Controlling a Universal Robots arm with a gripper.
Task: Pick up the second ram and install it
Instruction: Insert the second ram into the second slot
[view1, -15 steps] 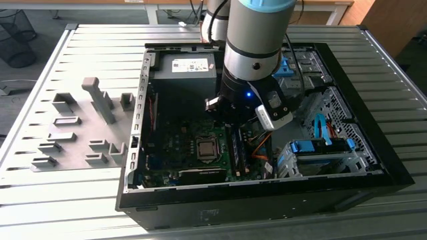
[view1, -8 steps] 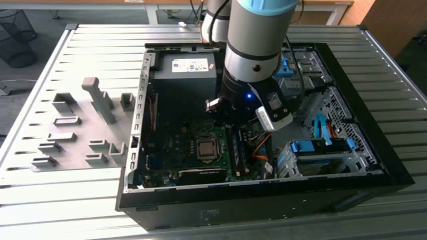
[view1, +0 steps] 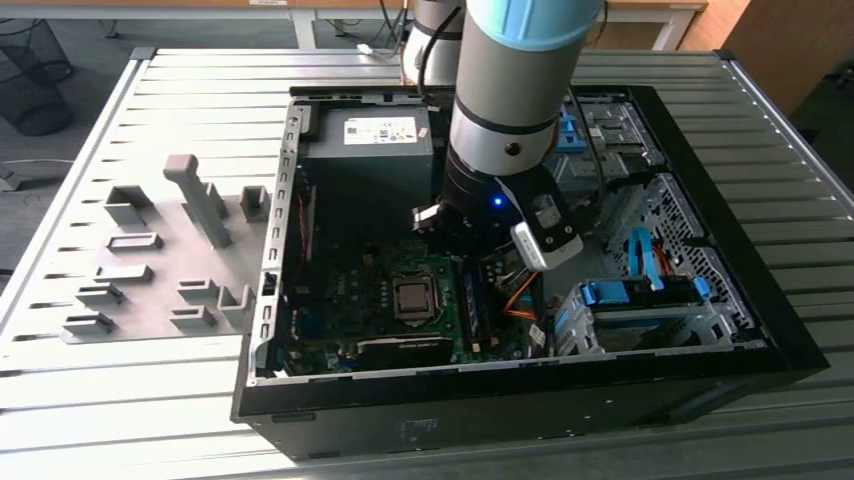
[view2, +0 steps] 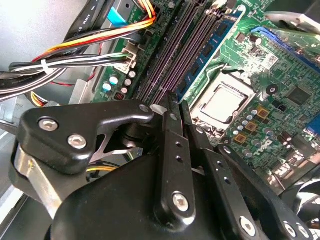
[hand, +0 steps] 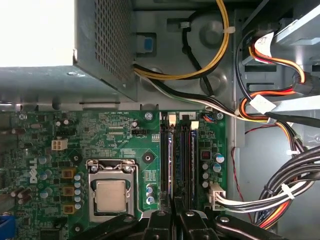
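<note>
Gripper (hand: 174, 212) fingertips together above second ram (hand: 174, 155).

1. In the exterior view the arm (view1: 514, 90) comes down steeply from the top of the picture, its silver and pale-blue segments nearly upright.
2. The black wrist (view1: 487, 205) below them shows a small blue light, and a white-and-grey camera module (view1: 547, 235) sits on its side towards the exterior view's right.
3. The gripper (view2: 175, 102) points downward; in both wrist views its black linkage bars with silver screws converge forward.
4. The jaws stand closed, their two slim black fingers (view2: 172, 145) pressed side by side with no visible gap between the tips.
</note>
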